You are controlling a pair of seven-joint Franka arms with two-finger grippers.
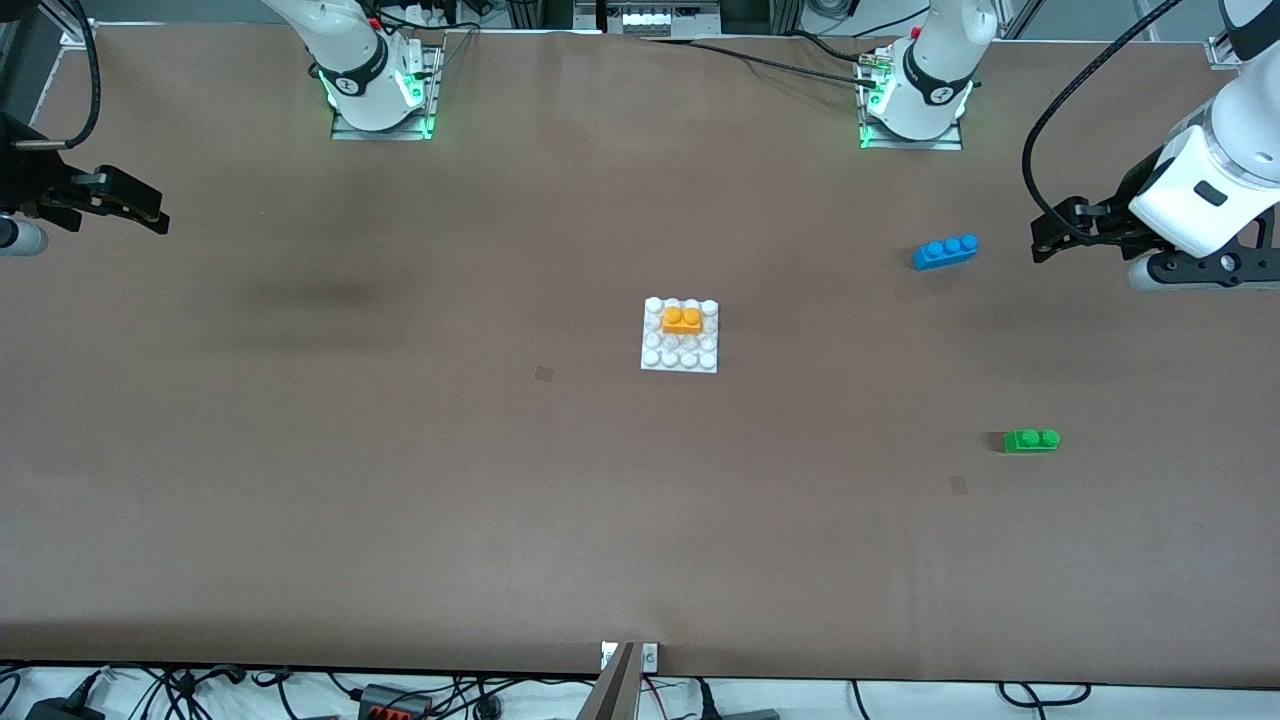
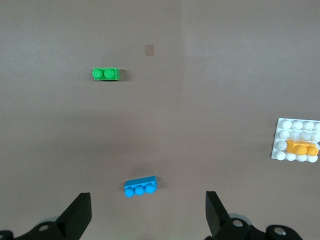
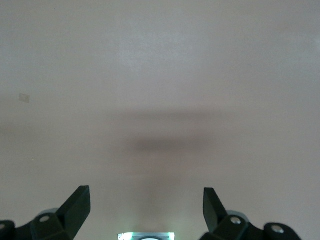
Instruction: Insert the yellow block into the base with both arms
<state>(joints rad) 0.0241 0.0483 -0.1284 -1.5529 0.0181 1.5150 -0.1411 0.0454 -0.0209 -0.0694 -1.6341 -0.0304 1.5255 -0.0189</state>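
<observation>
The yellow block [image 1: 682,320] sits on the white studded base [image 1: 680,357] at the middle of the table, in the stud rows farther from the front camera. The left wrist view shows the yellow block [image 2: 301,148] on the base [image 2: 295,125] too. My left gripper [image 1: 1042,240] hangs open and empty over the left arm's end of the table, apart from the base. Its fingers [image 2: 80,212] stand wide in its wrist view. My right gripper [image 1: 160,212] hangs open over the right arm's end, holding nothing, and the right wrist view shows only bare table between its fingers [image 3: 207,202].
A blue three-stud brick [image 1: 945,251] lies toward the left arm's end, close to my left gripper. A green two-stud brick [image 1: 1031,440] lies nearer the front camera. Both the blue brick [image 2: 140,185] and the green brick [image 2: 106,74] show in the left wrist view.
</observation>
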